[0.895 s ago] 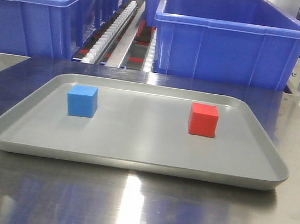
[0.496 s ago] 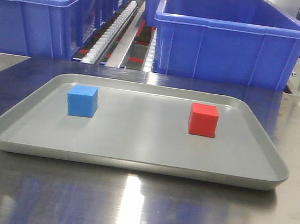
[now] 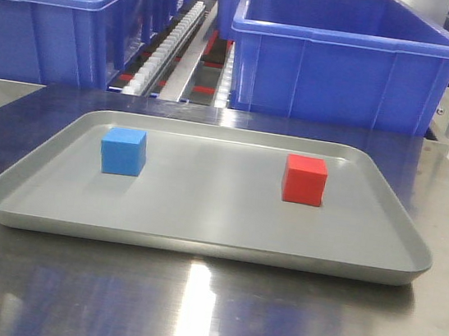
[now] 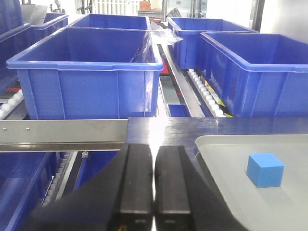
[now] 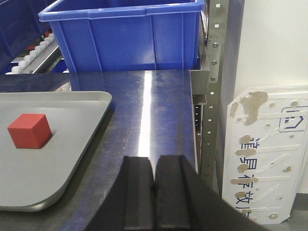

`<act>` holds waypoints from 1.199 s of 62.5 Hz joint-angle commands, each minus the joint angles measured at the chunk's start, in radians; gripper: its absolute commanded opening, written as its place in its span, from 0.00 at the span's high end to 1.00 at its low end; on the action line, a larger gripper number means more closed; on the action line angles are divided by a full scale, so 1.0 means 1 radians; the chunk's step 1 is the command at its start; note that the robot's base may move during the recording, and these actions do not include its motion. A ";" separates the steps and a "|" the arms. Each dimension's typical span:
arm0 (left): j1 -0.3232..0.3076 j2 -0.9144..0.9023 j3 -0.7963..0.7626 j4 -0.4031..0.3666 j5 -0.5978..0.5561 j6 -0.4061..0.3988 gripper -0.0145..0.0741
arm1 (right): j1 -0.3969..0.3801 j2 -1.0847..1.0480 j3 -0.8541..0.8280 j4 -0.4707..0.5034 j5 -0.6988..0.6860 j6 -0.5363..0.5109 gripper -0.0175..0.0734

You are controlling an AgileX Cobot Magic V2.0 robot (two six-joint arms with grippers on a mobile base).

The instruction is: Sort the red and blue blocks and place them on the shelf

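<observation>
Blue block (image 3: 123,151), red block (image 3: 304,179) unmoved

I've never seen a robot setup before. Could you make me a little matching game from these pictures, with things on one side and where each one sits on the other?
Things
1. small sky-blue cube
2. small red cube
3. shallow grey metal tray
4. large dark-blue plastic bin

Places
a. right half of the tray, as the front view shows it
b. behind the shiny steel table, on the rack with white rollers
c. lying flat on that table
d. left half of the tray, as the front view shows it

Pairs: 1-d, 2-a, 3-c, 4-b
</observation>
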 commanded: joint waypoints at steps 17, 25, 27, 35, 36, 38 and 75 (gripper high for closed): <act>-0.001 -0.018 0.030 -0.006 -0.085 -0.001 0.70 | -0.004 -0.017 0.000 -0.014 -0.097 -0.009 0.75; -0.001 -0.018 0.030 -0.006 -0.085 -0.001 0.70 | -0.004 -0.017 0.000 -0.014 -0.104 -0.009 0.75; -0.001 -0.018 0.030 -0.006 -0.085 -0.001 0.70 | -0.004 -0.017 0.000 -0.014 -0.107 -0.009 0.75; -0.001 -0.018 0.030 -0.006 -0.085 -0.001 0.70 | -0.004 -0.017 0.000 -0.014 -0.116 -0.009 0.75; -0.001 -0.018 0.030 -0.006 -0.085 -0.001 0.70 | -0.004 -0.017 0.000 -0.014 -0.116 -0.009 0.75; -0.001 -0.018 0.030 -0.006 -0.085 -0.001 0.70 | -0.004 -0.017 0.000 -0.018 -0.116 -0.009 0.75; -0.001 -0.018 0.030 -0.006 -0.085 -0.001 0.70 | -0.001 0.101 -0.023 -0.053 -0.169 -0.008 0.75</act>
